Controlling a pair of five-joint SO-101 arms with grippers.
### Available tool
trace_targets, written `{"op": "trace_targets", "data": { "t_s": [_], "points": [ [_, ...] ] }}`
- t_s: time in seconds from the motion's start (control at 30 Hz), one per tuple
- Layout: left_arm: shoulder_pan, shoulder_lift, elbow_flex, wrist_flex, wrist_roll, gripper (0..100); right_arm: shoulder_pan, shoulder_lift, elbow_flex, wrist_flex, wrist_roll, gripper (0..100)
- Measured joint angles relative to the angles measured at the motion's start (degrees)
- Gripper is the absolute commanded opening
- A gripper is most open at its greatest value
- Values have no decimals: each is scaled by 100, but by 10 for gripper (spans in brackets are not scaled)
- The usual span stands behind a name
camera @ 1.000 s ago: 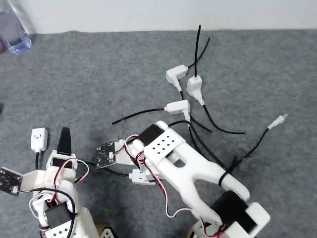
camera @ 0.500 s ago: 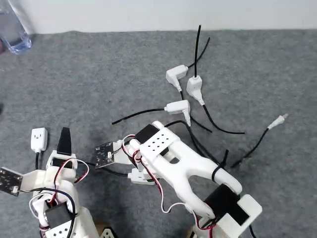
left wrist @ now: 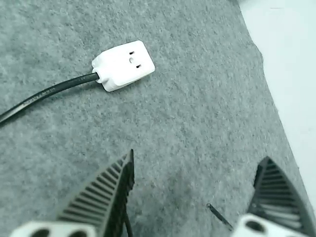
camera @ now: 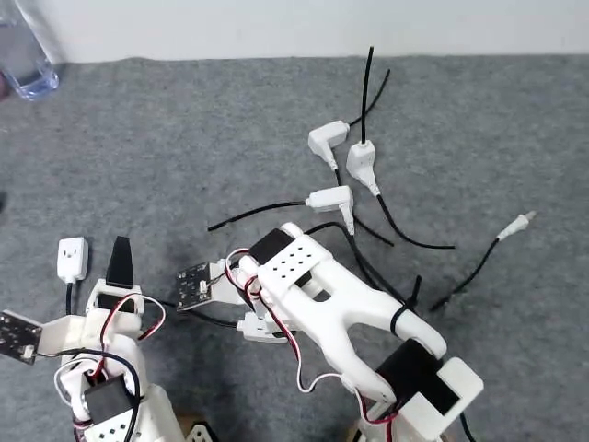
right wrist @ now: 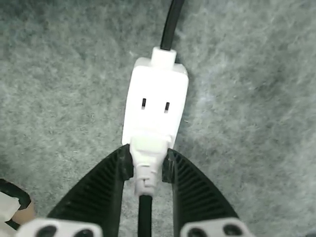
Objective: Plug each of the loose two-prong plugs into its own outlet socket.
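2 wrist views | right pincer (right wrist: pixel 148 159) clamps plug (right wrist: pixel 146 174) against socket (right wrist: pixel 156 98) | left pincer (left wrist: pixel 197 161) wide

Loose plug (camera: pixel 523 220), apparently two-pronged, on carpet (camera: pixel 184 138)

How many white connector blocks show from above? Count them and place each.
6: one socket beside the left arm, three blocks clustered centrally, a small plug far right, another block under the right arm, where the right claw grips a plug. The arm may hide more.
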Motion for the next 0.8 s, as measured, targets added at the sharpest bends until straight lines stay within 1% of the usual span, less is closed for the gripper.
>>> {"op": "trace_targets", "data": {
  "t_s": [0.13, 0.2, 0.37, 0.5, 0.67, 0.8],
  "points": [
    [-9, 0, 0, 0, 0, 367, -53, -105, 44, 132, -62, 226],
    [-132, 0, 0, 0, 0, 367, -97, -202, 114, 220, -167, 253],
    [-501, 0, 0, 0, -9, 367, -97, -738, 105, 316, -237, 254],
    [-1037, 0, 0, 0, 0, 367, -352, -1046, 105, 360, -290, 255],
    [-1556, 0, 0, 0, 0, 367, -571, -1064, 79, 369, -703, 255],
    [-1987, 0, 0, 0, 0, 367, -598, -712, -158, 396, -923, 255]
  ]
}}
